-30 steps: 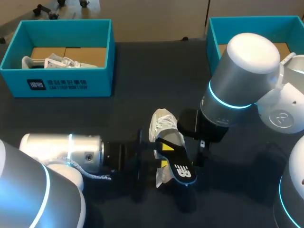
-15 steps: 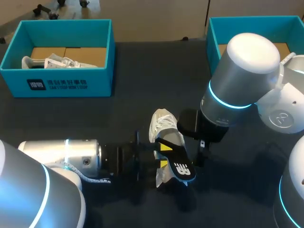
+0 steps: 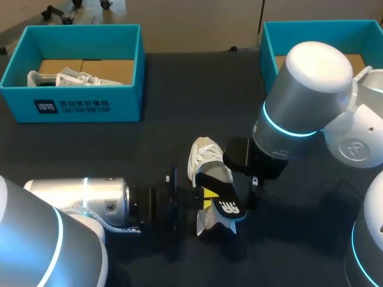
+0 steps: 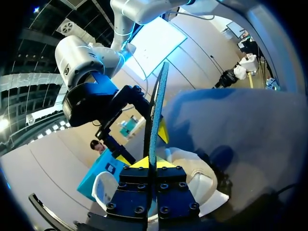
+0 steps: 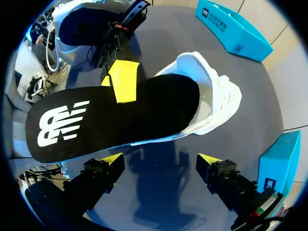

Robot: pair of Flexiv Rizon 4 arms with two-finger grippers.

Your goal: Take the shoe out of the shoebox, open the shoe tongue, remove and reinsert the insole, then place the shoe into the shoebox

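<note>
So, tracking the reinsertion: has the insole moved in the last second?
Yes: the insole has shifted slightly toward the white shoe, which stayed put.

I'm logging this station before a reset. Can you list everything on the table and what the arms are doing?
Table: one, dark, under everything.
Shoebox: one, teal, rear left.
Boxed shoe: one, white, inside that box.
Second shoebox: one, teal, rear right, partly hidden by the right arm.
Shoe: one, white, mid-table.
Insole: one, black, one end in the shoe's opening, the other sticking out.
Left arm: silver, low across the front left.
Left claw: yellow tips, shut on the insole.
Right arm: silver, above the shoe's right side.
Right claw: yellow tips, open, beside the shoe, holding nothing.
</note>
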